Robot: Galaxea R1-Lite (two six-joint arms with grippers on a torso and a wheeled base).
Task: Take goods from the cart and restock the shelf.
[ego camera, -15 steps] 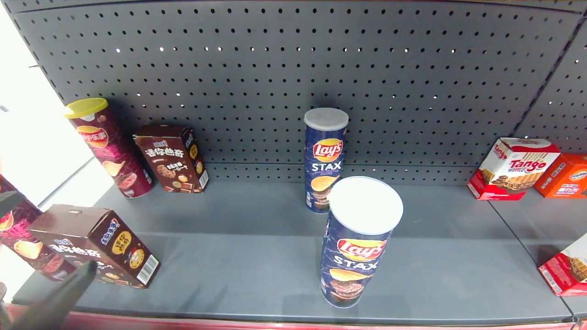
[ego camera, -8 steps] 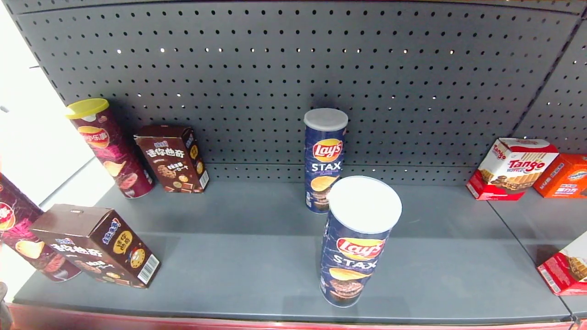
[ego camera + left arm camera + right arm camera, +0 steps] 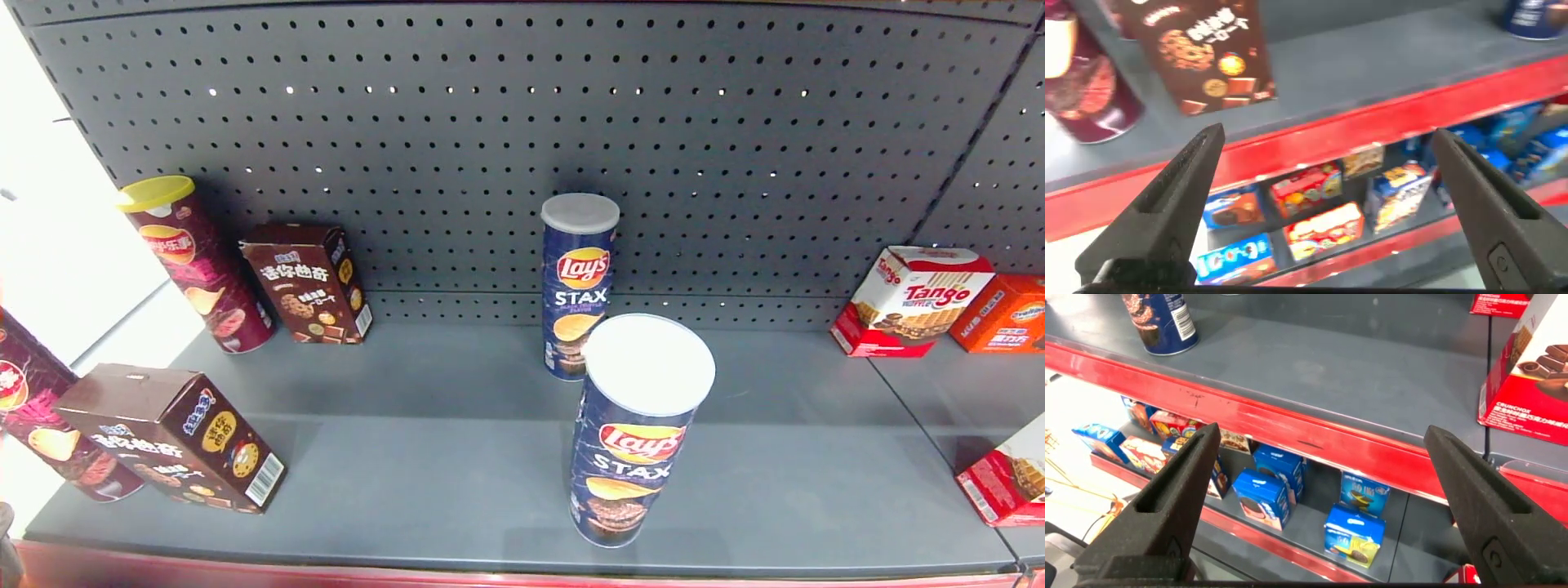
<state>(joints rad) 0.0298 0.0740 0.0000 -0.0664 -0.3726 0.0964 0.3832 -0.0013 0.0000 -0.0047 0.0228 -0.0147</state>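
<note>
1. Front blue can (image 3: 641, 433) stands upright nr the shelf (image 3: 457, 482) front edge, label out. Looks stocked, w/ 2nd blue can (image 3: 580, 286) right behind it in a row.
2. My left claw (image 3: 1327, 137): wide, empty, out front & left of that can.
3. My right claw (image 3: 1323, 434): wide, empty, out front & right of it, prob free for the next cart pick.
4. Brown box (image 3: 175, 437) sits well left of the can.

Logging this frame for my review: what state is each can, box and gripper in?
Front blue chip can: upright, lid on.
Rear blue chip can: upright, lid on.
Yellow-lidded maroon can: upright, lid on.
Rear brown cookie box: standing, closed.
Front brown cookie box: standing, closed.
Red-and-white wafer box: standing upright.
Left gripper: open, empty.
Right gripper: open, empty.
</note>
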